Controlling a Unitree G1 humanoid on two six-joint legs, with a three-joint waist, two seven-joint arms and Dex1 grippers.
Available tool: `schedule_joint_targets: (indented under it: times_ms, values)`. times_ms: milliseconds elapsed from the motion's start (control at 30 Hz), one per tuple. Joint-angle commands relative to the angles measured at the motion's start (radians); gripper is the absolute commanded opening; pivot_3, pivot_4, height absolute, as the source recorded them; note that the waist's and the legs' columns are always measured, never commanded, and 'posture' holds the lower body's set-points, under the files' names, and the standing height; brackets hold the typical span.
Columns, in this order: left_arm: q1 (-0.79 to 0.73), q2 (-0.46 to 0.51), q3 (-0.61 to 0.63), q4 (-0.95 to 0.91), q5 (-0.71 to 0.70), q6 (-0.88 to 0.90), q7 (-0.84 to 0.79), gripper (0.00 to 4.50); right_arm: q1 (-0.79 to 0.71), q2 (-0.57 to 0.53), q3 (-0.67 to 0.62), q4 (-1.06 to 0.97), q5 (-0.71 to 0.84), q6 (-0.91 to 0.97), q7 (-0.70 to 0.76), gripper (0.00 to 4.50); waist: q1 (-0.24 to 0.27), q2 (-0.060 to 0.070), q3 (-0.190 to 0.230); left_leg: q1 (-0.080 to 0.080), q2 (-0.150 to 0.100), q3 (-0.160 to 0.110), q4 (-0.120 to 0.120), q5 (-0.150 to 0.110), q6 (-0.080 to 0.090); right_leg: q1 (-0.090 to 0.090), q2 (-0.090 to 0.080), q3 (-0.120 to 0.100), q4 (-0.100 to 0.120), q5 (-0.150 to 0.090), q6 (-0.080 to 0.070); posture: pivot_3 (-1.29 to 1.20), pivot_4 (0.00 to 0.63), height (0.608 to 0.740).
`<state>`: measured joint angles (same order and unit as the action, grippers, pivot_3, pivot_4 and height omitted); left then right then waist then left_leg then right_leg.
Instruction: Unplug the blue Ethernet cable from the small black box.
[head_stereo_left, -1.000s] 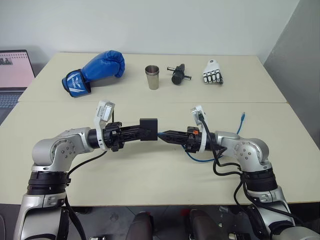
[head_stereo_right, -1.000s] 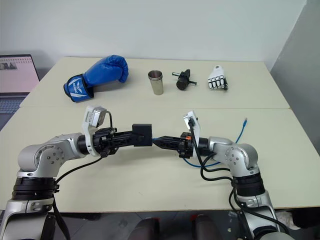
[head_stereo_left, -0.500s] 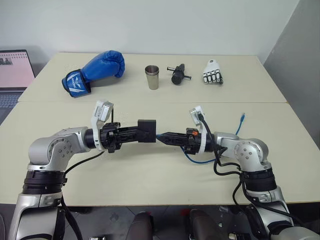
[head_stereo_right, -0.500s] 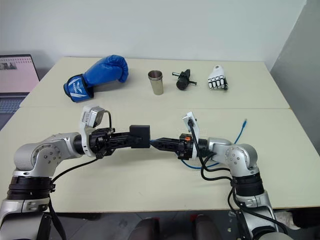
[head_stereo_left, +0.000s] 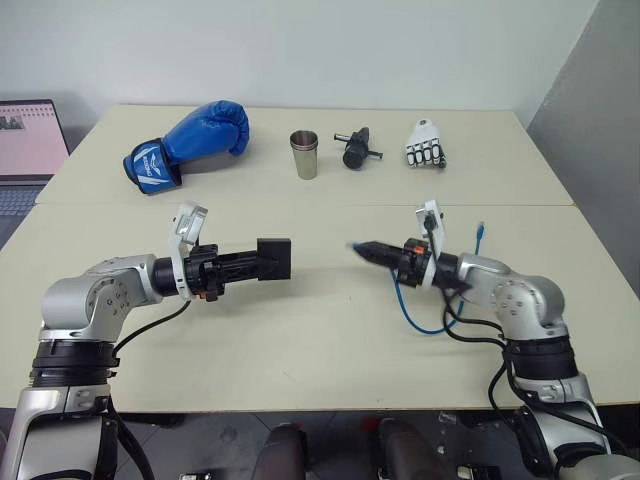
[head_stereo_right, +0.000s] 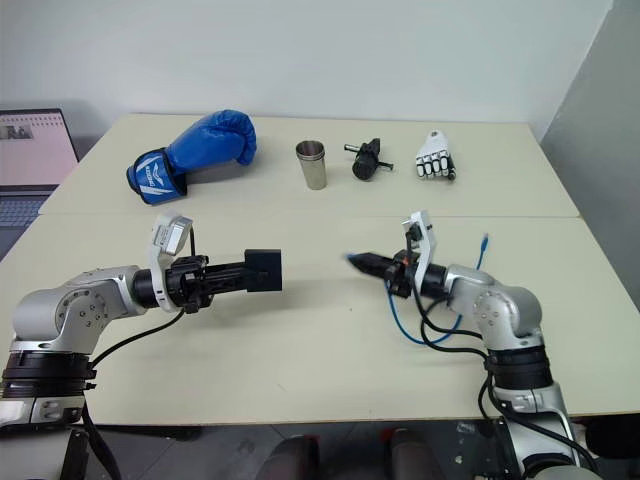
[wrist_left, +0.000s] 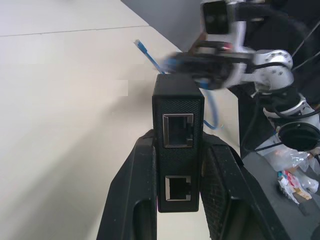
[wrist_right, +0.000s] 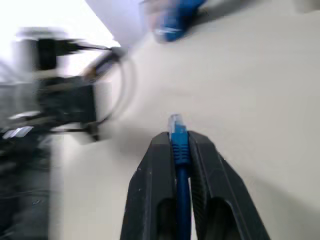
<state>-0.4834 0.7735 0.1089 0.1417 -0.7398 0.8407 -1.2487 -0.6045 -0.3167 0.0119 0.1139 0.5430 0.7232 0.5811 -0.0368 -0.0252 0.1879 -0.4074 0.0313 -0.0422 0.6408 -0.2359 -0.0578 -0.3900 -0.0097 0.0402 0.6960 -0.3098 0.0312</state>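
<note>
The small black box (head_stereo_left: 274, 259) is held above the table with my left gripper (head_stereo_left: 262, 262) shut on it. In the left wrist view the box (wrist_left: 177, 145) shows two empty ports between the fingers (wrist_left: 130, 200). My right gripper (head_stereo_left: 365, 249) is shut on the plug end of the blue Ethernet cable (head_stereo_left: 405, 305), a hand's width to the right of the box and apart from it. The plug (wrist_right: 176, 125) pokes out past the right fingertips. The rest of the cable loops on the table, and its far end (head_stereo_left: 482, 232) lies beyond the right arm.
Along the back of the table lie a blue boxing glove (head_stereo_left: 190, 140), a metal cup (head_stereo_left: 305, 153), a black cylindrical tool (head_stereo_left: 355, 148) and a white model hand (head_stereo_left: 425, 145). A laptop (head_stereo_left: 30, 150) stands at the far left.
The plug has come out of the box. My right gripper pulled away to the right with the cable, the left drew the box slightly left, and a gap opened between them.
</note>
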Motion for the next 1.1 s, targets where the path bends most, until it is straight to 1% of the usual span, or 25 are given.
schedule_joint_targets:
  times_ms: [33,133,167,333,367,433,467,533,567,600,633,667,733,800,900,1100]
  values:
    - [0.002,-0.025,0.028,-0.060,-0.013,-0.007,0.041,0.79,-0.130,0.003,-0.001,0.345,-0.257,-0.382,-0.207,0.08,-0.002,0.000,0.000,0.000,0.000,0.000,0.000,0.000,0.000,0.000,0.000,0.000,0.000,0.000,0.000,0.00,0.150,0.740]
    - [0.000,-0.041,0.032,-0.070,-0.014,-0.003,0.061,0.79,-0.202,0.015,-0.006,0.527,-0.332,-0.532,-0.247,0.08,-0.005,0.000,0.001,-0.001,0.000,0.002,0.000,0.000,0.000,-0.001,0.000,0.001,0.000,0.000,0.000,0.00,0.150,0.740]
    - [0.000,-0.047,0.034,-0.073,-0.015,-0.005,0.069,0.79,-0.217,0.020,-0.012,0.562,-0.335,-0.555,-0.236,0.80,-0.006,0.000,0.001,-0.001,0.000,0.002,0.000,0.000,0.000,-0.001,0.000,0.001,0.000,0.000,0.000,0.00,0.150,0.740]
    - [0.007,-0.067,0.050,-0.082,-0.019,-0.007,0.107,0.79,-0.215,0.023,-0.015,0.563,-0.339,-0.578,-0.172,1.86,-0.010,0.000,0.001,-0.002,0.000,0.002,-0.001,0.000,0.000,-0.001,-0.001,0.002,-0.001,0.000,-0.001,0.00,0.150,0.740]
    - [0.010,-0.069,0.052,-0.084,-0.018,-0.010,0.114,0.79,-0.206,0.021,-0.019,0.542,-0.332,-0.567,-0.161,2.02,-0.011,0.000,0.001,-0.002,0.000,0.002,-0.001,0.000,0.000,-0.001,-0.001,0.002,-0.001,0.000,-0.001,0.00,0.150,0.740]
    - [0.016,-0.077,0.058,-0.086,-0.007,-0.027,0.136,0.79,-0.183,0.009,-0.022,0.476,-0.320,-0.540,-0.133,2.53,-0.011,0.000,0.001,-0.002,0.000,0.002,-0.001,0.000,0.000,-0.001,-0.002,0.002,-0.001,0.000,-0.001,0.00,0.150,0.740]
    - [0.018,-0.080,0.059,-0.086,0.004,-0.043,0.146,0.79,-0.172,0.000,-0.017,0.439,-0.318,-0.532,-0.112,2.69,-0.011,0.000,0.001,-0.002,-0.001,0.002,-0.001,0.000,0.000,-0.001,-0.002,0.001,-0.001,0.000,-0.001,0.00,0.150,0.740]
    - [0.012,-0.104,0.071,-0.077,0.032,-0.091,0.203,0.79,-0.131,-0.033,0.017,0.306,-0.304,-0.506,-0.013,3.25,-0.011,0.000,0.001,-0.002,-0.001,0.001,0.000,0.000,0.000,-0.001,-0.003,0.001,0.000,0.000,-0.001,0.00,0.150,0.740]
    - [0.008,-0.118,0.078,-0.069,0.055,-0.124,0.238,0.79,-0.106,-0.053,0.042,0.222,-0.287,-0.480,0.051,3.40,-0.009,0.000,0.001,-0.002,-0.001,0.001,0.000,0.000,0.000,-0.001,-0.003,0.001,0.000,0.000,-0.001,0.00,0.150,0.740]
    - [0.006,-0.131,0.081,-0.062,0.079,-0.159,0.269,0.79,-0.081,-0.073,0.067,0.144,-0.276,-0.462,0.109,3.70,-0.008,0.000,0.001,-0.002,-0.001,0.001,0.000,0.000,0.000,-0.001,-0.003,0.001,0.000,0.000,-0.001,0.00,0.150,0.740]
    - [0.002,-0.151,0.088,-0.046,0.119,-0.215,0.321,0.79,-0.055,-0.097,0.099,0.062,-0.268,-0.451,0.167,3.81,-0.006,0.000,0.001,-0.002,-0.001,0.001,0.000,0.000,0.000,0.000,-0.003,0.000,0.000,0.000,-0.001,0.00,0.150,0.740]
    - [-0.002,-0.172,0.099,-0.029,0.151,-0.265,0.374,0.79,-0.031,-0.116,0.121,-0.010,-0.264,-0.443,0.205,3.82,-0.002,0.000,0.001,-0.002,-0.001,0.000,0.000,0.000,0.000,0.000,-0.003,0.000,0.000,0.000,-0.001,0.00,0.150,0.740]
    - [-0.013,-0.219,0.129,0.023,0.215,-0.367,0.492,0.79,0.001,-0.139,0.149,-0.133,-0.236,-0.393,0.251,3.82,0.001,0.000,0.001,-0.002,-0.001,-0.001,0.001,0.000,0.000,0.000,-0.003,0.000,0.000,0.000,-0.001,0.00,0.150,0.740]
    - [-0.012,-0.250,0.136,0.084,0.293,-0.489,0.576,0.79,0.016,-0.151,0.174,-0.215,-0.225,-0.348,0.278,3.82,0.001,0.000,0.001,-0.002,-0.001,-0.001,0.002,0.000,0.000,0.000,-0.002,0.000,0.000,0.000,0.000,0.00,0.150,0.740]
    - [0.006,-0.285,0.135,0.152,0.371,-0.626,0.660,0.79,0.019,-0.156,0.213,-0.279,-0.237,-0.322,0.300,3.82,0.003,0.000,0.001,-0.002,-0.001,-0.004,0.002,0.000,0.000,0.000,-0.003,0.000,0.000,0.000,0.000,0.00,0.150,0.740]
    - [0.055,-0.341,0.135,0.248,0.445,-0.755,0.753,0.79,0.014,-0.156,0.257,-0.326,-0.248,-0.291,0.331,3.82,0.007,0.000,0.001,-0.002,-0.003,-0.006,0.003,0.000,0.000,0.001,-0.005,-0.001,0.000,0.000,0.000,0.00,0.150,0.740]
